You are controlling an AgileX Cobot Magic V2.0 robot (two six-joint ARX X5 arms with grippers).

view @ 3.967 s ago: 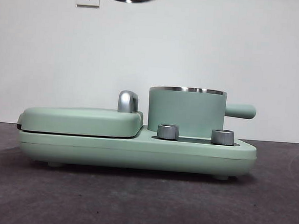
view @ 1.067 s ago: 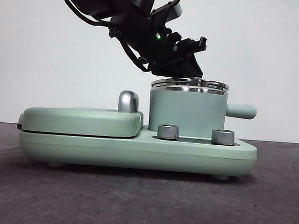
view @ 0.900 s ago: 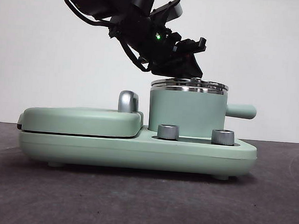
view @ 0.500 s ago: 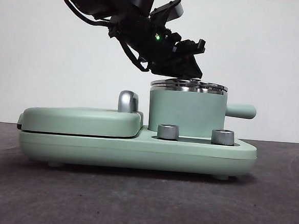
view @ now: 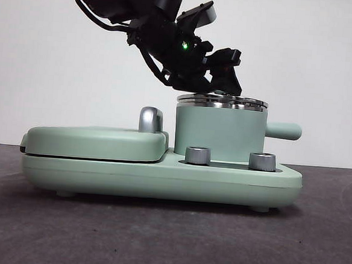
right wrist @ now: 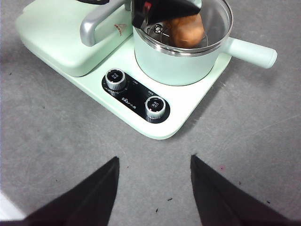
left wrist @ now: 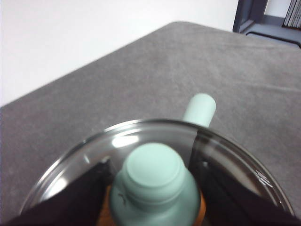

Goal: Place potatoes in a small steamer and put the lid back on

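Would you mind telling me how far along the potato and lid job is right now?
Done: the potato lies inside the steamer, and the lid sits on its rim. In hand: the left hand is around the lid's knob, jaws beside it. Left: only letting go and pulling away. The right hand waits open above the table.

lid (view: pixel 222 101) on small steamer (view: pixel 219 132), potato (right wrist: pixel 187 29) inside, grill plate (view: pixel 95 142) beside steamer

Potato (right wrist: pixel 186 29): partly hidden under lid (right wrist: pixel 214 19) and left gripper (right wrist: pixel 162 12); unseen in front view behind steamer (view: pixel 219 132) wall.
Lid knob (left wrist: pixel 154 181): blurred, cut by picture edge.
Dial (right wrist: pixel 115 79) markings: too small to read.
Right gripper (right wrist: pixel 153 188): jaw bases cut by edge.
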